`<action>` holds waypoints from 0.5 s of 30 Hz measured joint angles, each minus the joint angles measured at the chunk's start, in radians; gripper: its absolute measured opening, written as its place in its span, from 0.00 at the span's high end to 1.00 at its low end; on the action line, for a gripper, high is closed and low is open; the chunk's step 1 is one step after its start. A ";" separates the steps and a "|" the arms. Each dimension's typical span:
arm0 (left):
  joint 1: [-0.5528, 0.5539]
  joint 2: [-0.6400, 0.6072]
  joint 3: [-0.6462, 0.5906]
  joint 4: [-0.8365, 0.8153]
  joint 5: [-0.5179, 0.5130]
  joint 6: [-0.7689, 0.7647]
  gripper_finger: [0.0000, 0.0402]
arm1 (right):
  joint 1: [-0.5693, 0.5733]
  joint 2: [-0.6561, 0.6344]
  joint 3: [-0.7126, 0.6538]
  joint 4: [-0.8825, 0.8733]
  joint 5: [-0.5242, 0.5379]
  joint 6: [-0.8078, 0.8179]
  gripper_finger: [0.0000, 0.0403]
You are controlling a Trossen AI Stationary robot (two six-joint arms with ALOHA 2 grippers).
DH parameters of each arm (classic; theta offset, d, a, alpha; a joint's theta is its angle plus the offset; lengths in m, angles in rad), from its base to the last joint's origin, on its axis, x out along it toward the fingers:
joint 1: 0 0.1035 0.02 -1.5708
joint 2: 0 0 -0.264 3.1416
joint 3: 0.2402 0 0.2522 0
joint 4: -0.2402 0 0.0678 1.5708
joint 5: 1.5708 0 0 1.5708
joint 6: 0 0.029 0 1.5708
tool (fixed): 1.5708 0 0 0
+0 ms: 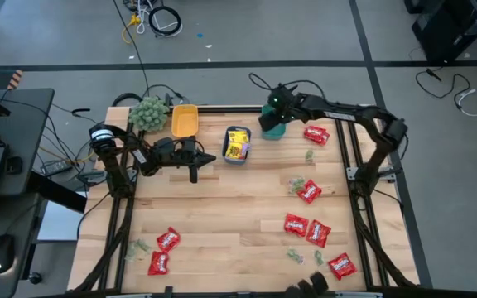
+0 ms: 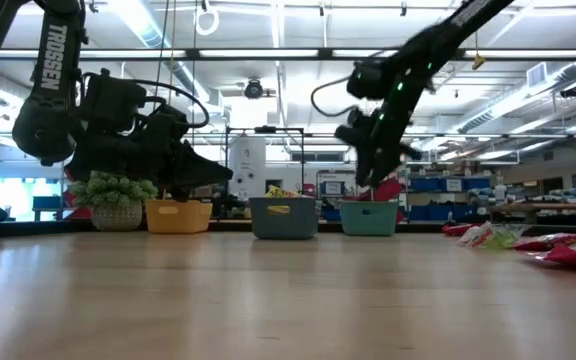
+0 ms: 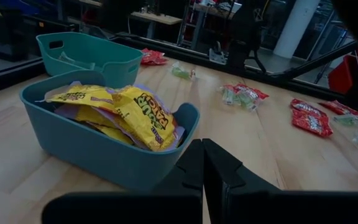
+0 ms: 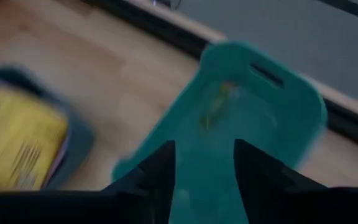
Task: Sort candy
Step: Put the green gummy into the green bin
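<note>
- Candy, high view: red packets (image 1: 308, 192) scattered over the table (image 1: 222, 215), all well apart from the right gripper (image 1: 272, 122), which hangs over the teal bin (image 1: 273, 130); one red packet (image 1: 315, 134) lies just beside that bin. Yellow packets (image 1: 237, 146) fill the blue bin (image 1: 237, 157), just beside the left gripper (image 1: 195, 161). Orange bin (image 1: 185, 121) and green plant ball (image 1: 148, 114) sit behind the left gripper.
- Low view: right gripper (image 2: 371, 170) above the teal bin (image 2: 369, 217), not touching it; red candy (image 2: 568, 250) off to its side. Left gripper hard to make out among the dark arm parts.
- Left wrist view: left gripper (image 3: 202, 163) fingers pressed together, nothing between them; blue bin (image 3: 104, 149) with yellow packets (image 3: 126, 112) directly ahead, teal bin (image 3: 89, 53) beyond.
- Right wrist view: right gripper (image 4: 204, 163) fingers spread apart, empty; teal bin (image 4: 278, 106) right below, a small pale green candy (image 4: 216, 102) inside it; blurred.
</note>
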 joint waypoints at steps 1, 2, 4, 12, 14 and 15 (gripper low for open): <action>0.000 0.000 0.000 0.002 0.000 0.000 1.00 | 0.018 -0.026 0.000 -0.054 0.019 0.001 0.65; 0.000 0.000 0.000 0.002 0.000 0.000 1.00 | 0.038 -0.052 0.000 -0.116 0.047 0.006 0.67; 0.000 0.000 0.000 0.002 0.000 0.000 1.00 | 0.089 -0.103 -0.015 -0.219 0.109 0.048 0.72; 0.000 0.000 0.000 0.002 0.000 0.000 1.00 | 0.284 -0.314 -0.288 -0.327 0.175 0.416 0.77; 0.000 0.000 0.000 0.001 0.000 0.000 1.00 | 0.319 -0.356 -0.364 -0.328 0.188 0.520 0.75; 0.000 0.000 0.000 0.002 0.000 0.000 1.00 | 0.333 -0.373 -0.397 -0.329 0.200 0.567 0.74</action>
